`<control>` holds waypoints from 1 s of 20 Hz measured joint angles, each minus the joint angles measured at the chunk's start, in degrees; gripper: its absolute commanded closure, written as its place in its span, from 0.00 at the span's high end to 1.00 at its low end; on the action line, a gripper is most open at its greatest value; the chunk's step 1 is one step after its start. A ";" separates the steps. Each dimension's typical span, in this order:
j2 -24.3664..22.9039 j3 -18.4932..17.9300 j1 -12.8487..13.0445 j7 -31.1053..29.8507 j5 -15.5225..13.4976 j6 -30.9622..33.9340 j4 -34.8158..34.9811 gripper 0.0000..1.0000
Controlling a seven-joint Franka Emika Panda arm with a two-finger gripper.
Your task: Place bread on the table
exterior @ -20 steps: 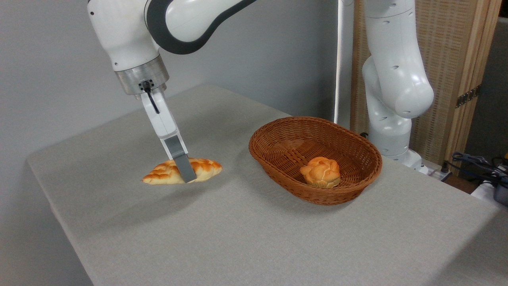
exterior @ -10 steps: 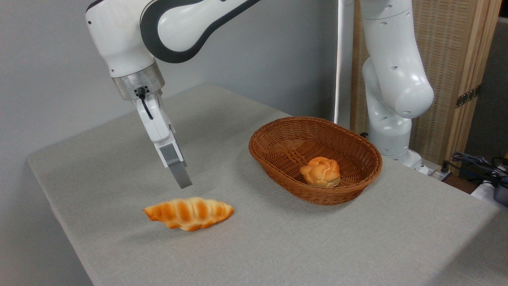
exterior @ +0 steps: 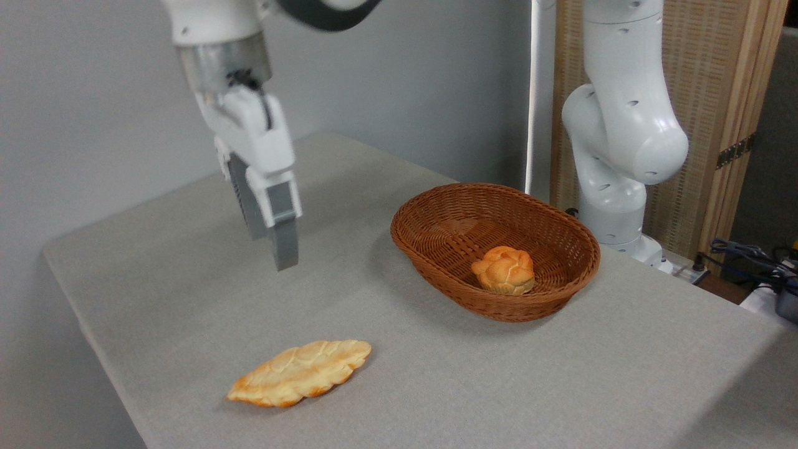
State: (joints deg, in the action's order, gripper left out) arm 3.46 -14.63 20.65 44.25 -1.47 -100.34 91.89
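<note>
The grey-clothed table (exterior: 561, 374) spreads below my pincer (exterior: 269, 240); the brown wicker basket (exterior: 430, 252) stands to its right, a small knotted bun (exterior: 504, 269) inside; the braided bread (exterior: 300, 373) lies flat on the cloth, below and nearer the camera, well apart; my pincer hangs empty, fingers spread.

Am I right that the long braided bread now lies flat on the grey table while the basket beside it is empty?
Not quite: the basket is not empty; a small round bun sits inside it, as the camera view shows. The rest holds: the long braided bread lies flat on the grey table, left of the basket.
</note>
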 measured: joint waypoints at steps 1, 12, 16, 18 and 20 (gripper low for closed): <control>-1.53 0.88 -2.88 0.04 -1.13 0.21 0.03 1.00; -4.86 10.60 -14.14 -3.87 -1.76 3.37 2.40 1.00; -5.25 12.57 -17.44 -3.65 -1.54 3.47 2.77 1.00; -5.26 13.05 -18.05 -3.65 -1.52 3.47 2.81 1.00; -5.27 13.51 -18.60 -3.65 -1.51 3.47 2.81 1.00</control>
State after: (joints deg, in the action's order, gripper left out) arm -1.81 -1.11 2.05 40.60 -2.99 -96.88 94.70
